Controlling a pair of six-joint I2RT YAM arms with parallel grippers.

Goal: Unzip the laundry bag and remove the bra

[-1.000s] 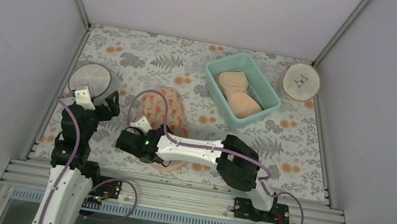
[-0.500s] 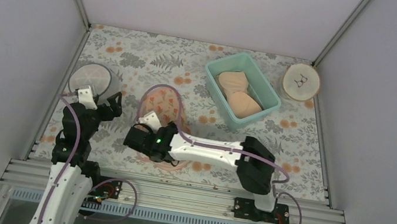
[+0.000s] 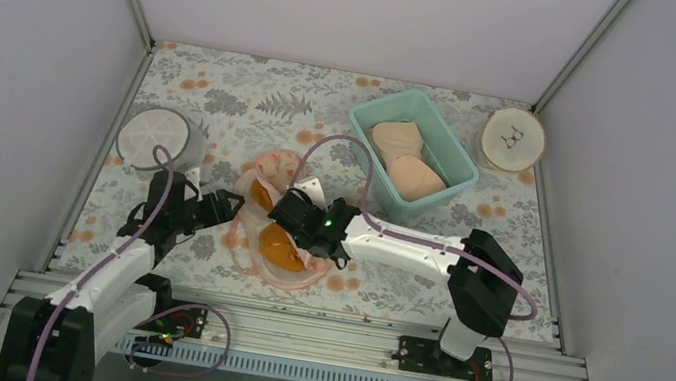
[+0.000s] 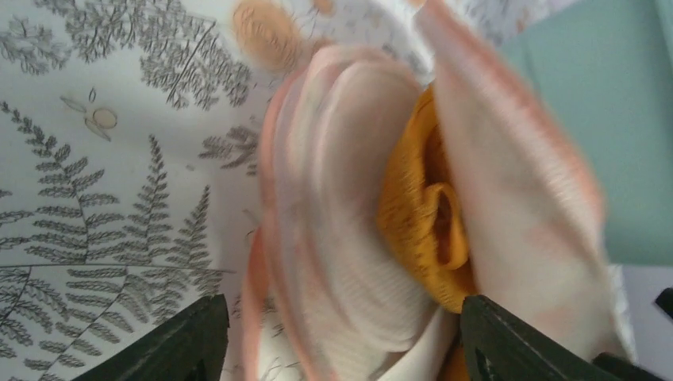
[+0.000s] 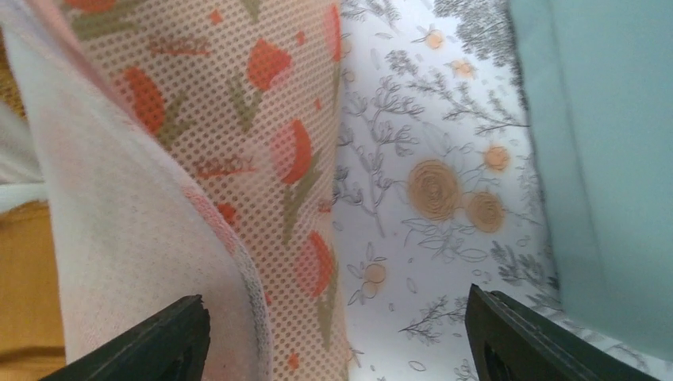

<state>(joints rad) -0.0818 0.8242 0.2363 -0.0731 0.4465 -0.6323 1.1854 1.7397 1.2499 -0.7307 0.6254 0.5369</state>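
Observation:
The laundry bag (image 3: 256, 239) lies open at the mat's near middle, its peach mesh lid (image 3: 279, 167) tipped up. The orange bra (image 3: 280, 245) shows inside. My left gripper (image 3: 231, 203) is at the bag's left edge, open. In the left wrist view the left gripper (image 4: 341, 349) has its jaws wide apart, with the bag's white-lined rim (image 4: 349, 238) and the bra (image 4: 417, 210) just ahead. My right gripper (image 3: 283, 205) is over the bag's middle. In the right wrist view the right gripper (image 5: 341, 349) is open, with the leaf-print mesh lid (image 5: 262, 159) between the fingers.
A teal basin (image 3: 367, 154) holding a pale beige bra (image 3: 406, 160) stands at the back right and shows in the right wrist view (image 5: 603, 159). A round white spoked drum (image 3: 153, 135) sits at the left. A round wooden disc (image 3: 513, 139) leans in the far right corner.
The bag was closed under the right arm and is now open, showing the orange bra. The right gripper moved up and right over the bag. The left gripper swung right to the bag's edge.

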